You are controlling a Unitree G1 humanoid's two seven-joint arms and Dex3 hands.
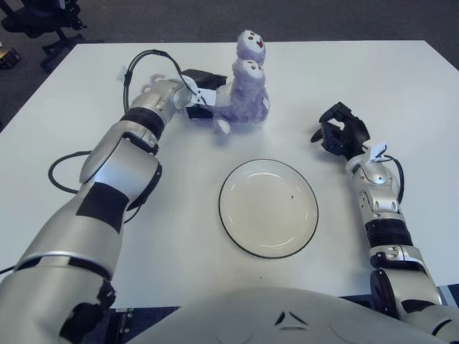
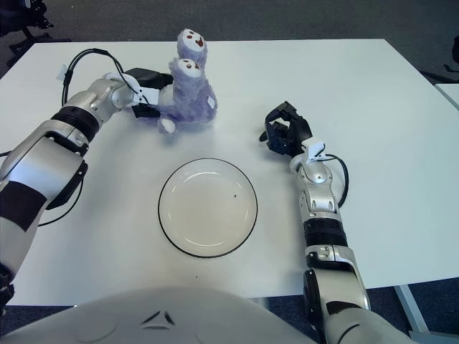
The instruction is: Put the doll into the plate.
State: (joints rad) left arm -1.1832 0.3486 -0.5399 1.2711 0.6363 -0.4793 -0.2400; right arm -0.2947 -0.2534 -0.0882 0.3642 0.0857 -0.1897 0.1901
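The plate (image 1: 268, 208) lies flat on the worktop (image 1: 401, 93), near the front and about in the middle. The doll (image 1: 246, 93) is behind the plate and a bit to the left, well apart from it, and the left hand (image 1: 203, 98) is right at the doll's left side, touching it. The right hand (image 1: 341, 136) shows to the right of the plate, a little farther back than the plate's rim.
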